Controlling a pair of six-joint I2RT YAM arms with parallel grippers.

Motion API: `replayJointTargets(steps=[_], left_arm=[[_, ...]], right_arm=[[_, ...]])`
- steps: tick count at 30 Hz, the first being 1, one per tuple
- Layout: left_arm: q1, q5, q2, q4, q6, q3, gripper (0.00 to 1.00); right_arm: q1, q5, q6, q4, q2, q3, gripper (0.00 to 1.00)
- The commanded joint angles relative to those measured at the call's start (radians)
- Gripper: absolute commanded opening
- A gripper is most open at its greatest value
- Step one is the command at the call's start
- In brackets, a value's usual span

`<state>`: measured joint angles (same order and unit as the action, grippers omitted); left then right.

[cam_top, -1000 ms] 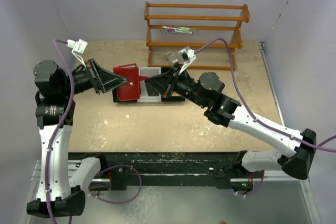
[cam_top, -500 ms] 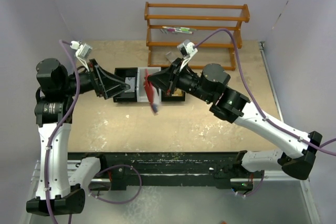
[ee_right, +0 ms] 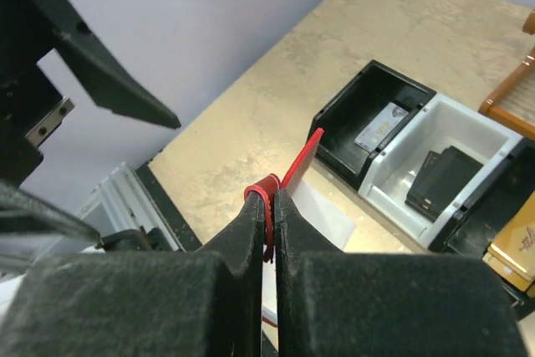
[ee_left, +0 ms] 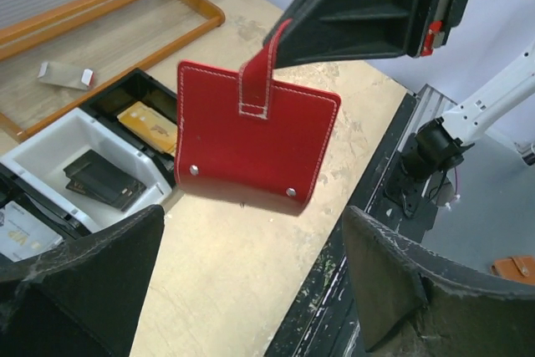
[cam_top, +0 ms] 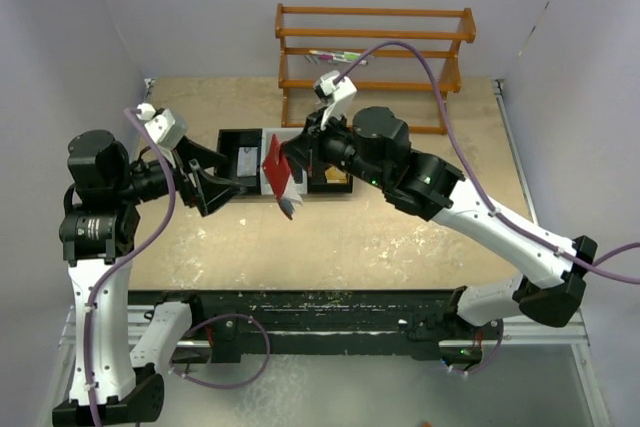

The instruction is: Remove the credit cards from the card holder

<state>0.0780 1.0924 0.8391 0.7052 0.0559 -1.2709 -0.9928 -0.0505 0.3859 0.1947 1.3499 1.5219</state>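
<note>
The red card holder (cam_top: pixel 277 172) hangs in the air over the tray's front edge. My right gripper (cam_top: pixel 292 159) is shut on its snap tab (ee_right: pixel 266 194), above the holder. In the left wrist view the card holder (ee_left: pixel 251 144) faces me flat, with two studs near its lower edge. A clear sleeve (ee_right: pixel 322 215) hangs under it. My left gripper (cam_top: pixel 228 185) stands open just left of the holder, touching nothing. One grey-silver credit card (ee_right: pixel 380 123) lies in the tray's black end compartment.
The black-and-white tray (cam_top: pixel 232 135) sits mid-table, a dark block (ee_left: pixel 104 177) in its white compartment and a gold block (ee_left: pixel 150 123) in the far black one. A wooden rack (cam_top: pixel 375 57) with pens stands at the back. The table's front edge (ee_left: pixel 368 206) is close below.
My left gripper let go of the card holder and opened wide. My right gripper kept hold of the tab, so the holder now hangs free.
</note>
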Motion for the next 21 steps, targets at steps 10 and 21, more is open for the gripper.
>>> replayJointTargets(steps=[10,21], left_arm=[[0.002,-0.075,-0.090,-0.023,-0.171,0.115,0.94],[0.002,-0.162,-0.150,-0.122,-0.151,0.255,0.98]], right_arm=[[-0.208,-0.571,0.159,0.244,0.300,0.457,0.00],[-0.253,-0.617,0.209,0.238,0.412,0.607,0.00]])
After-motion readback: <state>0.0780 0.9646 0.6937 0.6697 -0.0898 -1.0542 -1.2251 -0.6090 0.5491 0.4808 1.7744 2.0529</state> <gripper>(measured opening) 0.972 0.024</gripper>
